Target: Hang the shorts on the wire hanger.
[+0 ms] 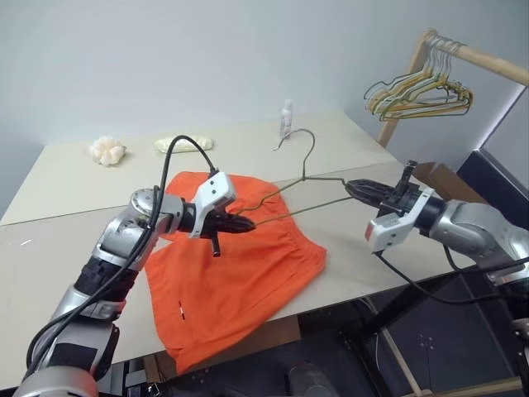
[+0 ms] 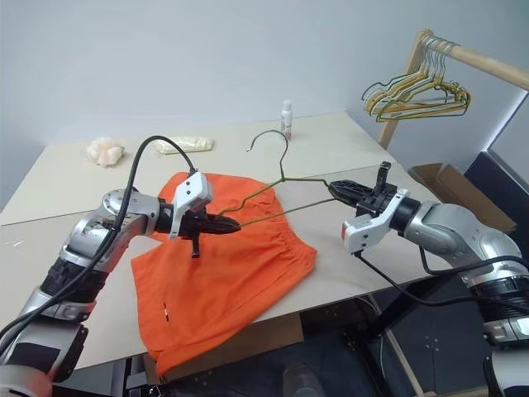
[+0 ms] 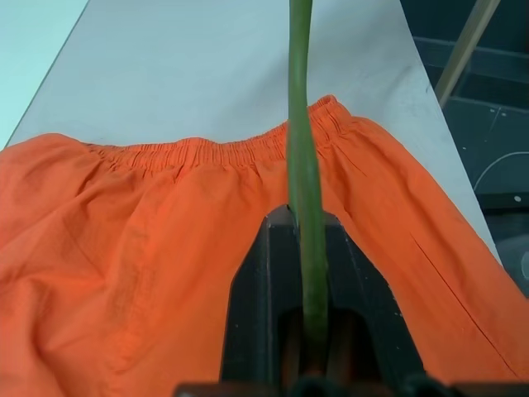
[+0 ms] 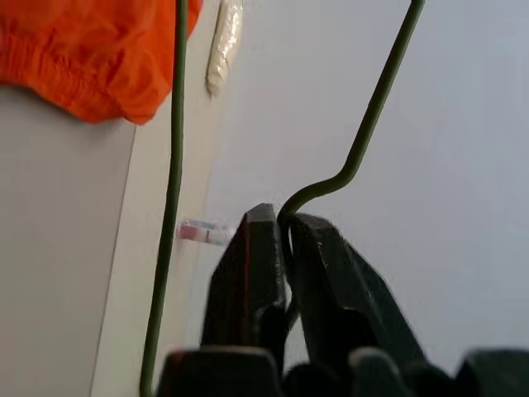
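My left gripper (image 1: 245, 223) is clamped on one end of the wire hanger (image 1: 299, 193), the thin olive wire running out straight between my two black fingers (image 3: 256, 281) and away from them. My right gripper (image 2: 337, 190) pinches the opposite end of the same hanger, where the wire bends at the corner; the fingers (image 4: 248, 265) sit close together around that bend, with only a thin slit between them. So the hanger spans from one set of jaws to the other, lifted off the table (image 1: 58, 182), its hook (image 1: 299, 139) rising from the middle between my two grips.

The shorts (image 1: 231, 281) lie flat on the table directly beneath my left jaws, bright orange, the gathered waistband (image 3: 198, 153) lying just past my left fingertips. They stretch from under the left grip toward the near edge of the table, well apart from my right jaws. No part of the shorts is threaded on the wire.
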Controlling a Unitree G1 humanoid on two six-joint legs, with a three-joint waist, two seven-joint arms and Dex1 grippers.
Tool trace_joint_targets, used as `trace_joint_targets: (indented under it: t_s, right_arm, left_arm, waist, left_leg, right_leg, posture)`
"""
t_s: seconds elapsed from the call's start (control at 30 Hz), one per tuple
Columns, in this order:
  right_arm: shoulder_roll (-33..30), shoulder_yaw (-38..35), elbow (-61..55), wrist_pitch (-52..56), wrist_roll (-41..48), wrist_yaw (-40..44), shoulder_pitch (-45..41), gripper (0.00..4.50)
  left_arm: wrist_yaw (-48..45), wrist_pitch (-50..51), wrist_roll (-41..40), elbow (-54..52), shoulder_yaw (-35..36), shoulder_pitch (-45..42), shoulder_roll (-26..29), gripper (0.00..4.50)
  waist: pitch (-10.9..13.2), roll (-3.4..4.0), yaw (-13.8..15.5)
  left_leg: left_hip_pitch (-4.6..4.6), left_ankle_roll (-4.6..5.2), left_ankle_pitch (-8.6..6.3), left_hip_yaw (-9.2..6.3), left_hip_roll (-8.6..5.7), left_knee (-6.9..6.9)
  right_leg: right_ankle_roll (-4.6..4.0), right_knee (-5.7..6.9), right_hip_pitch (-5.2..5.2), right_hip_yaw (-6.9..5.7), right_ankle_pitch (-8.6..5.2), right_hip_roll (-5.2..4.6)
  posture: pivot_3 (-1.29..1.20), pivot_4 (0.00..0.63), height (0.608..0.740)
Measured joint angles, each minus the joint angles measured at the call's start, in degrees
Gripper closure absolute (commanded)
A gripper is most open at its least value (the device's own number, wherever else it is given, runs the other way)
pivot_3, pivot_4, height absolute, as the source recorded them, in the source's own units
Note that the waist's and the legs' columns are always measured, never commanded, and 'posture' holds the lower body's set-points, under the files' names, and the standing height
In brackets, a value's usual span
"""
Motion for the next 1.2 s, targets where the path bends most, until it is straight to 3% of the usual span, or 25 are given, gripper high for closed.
trace_joint_targets:
  t_s: [0.2,0.3,0.43,0.53,0.73,0.97,1.1,1.2]
  right_arm:
    - [-3.9,0.1,-1.5,-2.9,12.4,9.7,2.1,0.94]
    - [-6.8,0.1,-4.5,1.8,24.2,18.1,4.3,0.03]
    - [-10.5,0.0,-15.3,28.3,45.3,31.0,5.2,0.03]
    - [-11.9,0.1,-18.7,48.2,54.0,38.7,-1.0,0.03]
    - [-10.2,6.3,-18.1,69.5,51.4,48.9,-11.8,0.03]
    - [-5.1,14.7,-15.5,78.5,39.9,53.6,-17.3,0.03]
    - [-1.4,15.4,-13.0,80.8,37.0,54.7,-19.3,0.94]
    - [-0.3,15.6,-11.8,81.3,35.7,56.3,-19.6,2.07]
  left_arm:
    - [-1.7,-0.8,0.1,0.0,0.6,0.4,1.7,4.50]
    - [-3.7,-4.3,1.4,0.3,0.3,0.8,3.6,4.50]
    - [-5.5,-10.9,4.9,1.8,-0.6,0.9,5.1,4.50]
    - [-5.4,-13.8,6.5,3.1,-0.8,0.8,3.6,4.50]
    - [-5.8,-14.5,7.0,3.4,-1.1,0.6,2.4,4.50]
    - [-6.1,-14.7,7.0,3.2,-0.9,0.7,2.5,4.50]
    - [-6.1,-14.7,6.9,3.2,-0.6,0.9,2.5,4.50]
    - [-6.1,-14.7,6.9,3.2,-0.6,1.0,2.5,4.50]
  waist:
    - [0.0,0.00,-0.1]
    - [0.0,-0.01,0.0]
    - [0.0,0.00,0.2]
    - [0.0,0.01,0.7]
    - [0.0,0.02,2.1]
    - [0.0,0.03,3.3]
    - [0.0,0.03,3.4]
    - [0.0,0.03,3.4]
  left_leg:
    - [0.07,0.02,-0.01,0.00,0.02,0.00]
    - [0.07,0.02,-0.01,-0.01,0.09,0.00]
    - [0.12,0.04,-0.01,-0.03,0.14,0.03]
    - [0.14,0.07,-0.03,-0.03,0.15,0.06]
    - [-0.14,0.08,-0.03,0.01,0.13,0.06]
    - [-0.29,0.09,-0.04,0.06,0.03,0.13]
    - [-0.31,0.09,-0.03,0.05,-0.01,0.18]
    - [-0.33,0.09,-0.04,0.04,-0.02,0.21]
  right_leg:
    - [0.01,0.01,0.06,0.00,0.00,-0.03]
    - [0.00,0.01,0.08,-0.03,0.00,-0.01]
    - [0.00,0.02,0.18,-0.06,0.01,-0.04]
    - [0.01,0.01,0.17,-0.09,0.01,-0.06]
    - [0.00,0.02,-0.16,-0.10,0.01,-0.05]
    - [0.01,0.12,-0.35,-0.08,0.01,-0.05]
    - [0.01,0.17,-0.36,-0.09,0.01,-0.05]
    - [0.01,0.17,-0.36,-0.10,0.01,-0.05]
  posture:
    - [-0.26,0.000,0.740]
    - [-0.25,0.000,0.740]
    - [-0.26,0.000,0.740]
    - [-0.25,0.000,0.740]
    - [-0.25,0.000,0.740]
    - [-0.25,0.000,0.740]
    - [-0.25,0.000,0.740]
    - [-0.25,0.000,0.740]
